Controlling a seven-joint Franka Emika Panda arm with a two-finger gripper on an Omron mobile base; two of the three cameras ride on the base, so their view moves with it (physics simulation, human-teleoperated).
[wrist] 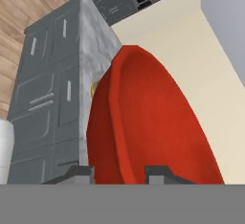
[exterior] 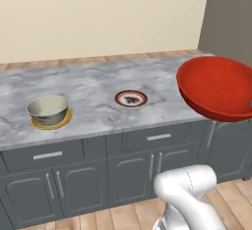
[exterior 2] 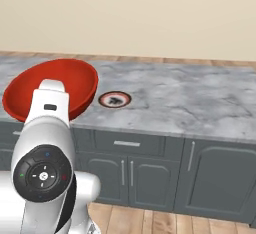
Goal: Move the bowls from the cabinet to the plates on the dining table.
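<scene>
The red bowl [exterior: 216, 87] hangs in the air, tilted, near the right end of the dining table [exterior: 93, 89] and apart from its marble top. In the hand view its rim runs between the two dark fingertips [wrist: 79, 174], so the gripper [wrist: 119, 175] is clamped on the bowl's wall, one finger inside and one outside. From the right base view the bowl [exterior 2: 52, 89] sits just behind the white arm [exterior 2: 47, 143], over the table's front edge. The dark red rimmed plate [exterior: 131, 98] lies flat and bare toward the front edge of the tabletop, near its middle, with a dark pattern on its white centre; the held bowl is near it but not above it. Toward the left end, close to the front edge, the cream-beige bowl [exterior: 47, 108] stands upright on the yellow-gold plate [exterior: 61, 122], whose rim shows around its base. Below the top are dark grey drawers [exterior: 147, 138] and doors with silver handles.
</scene>
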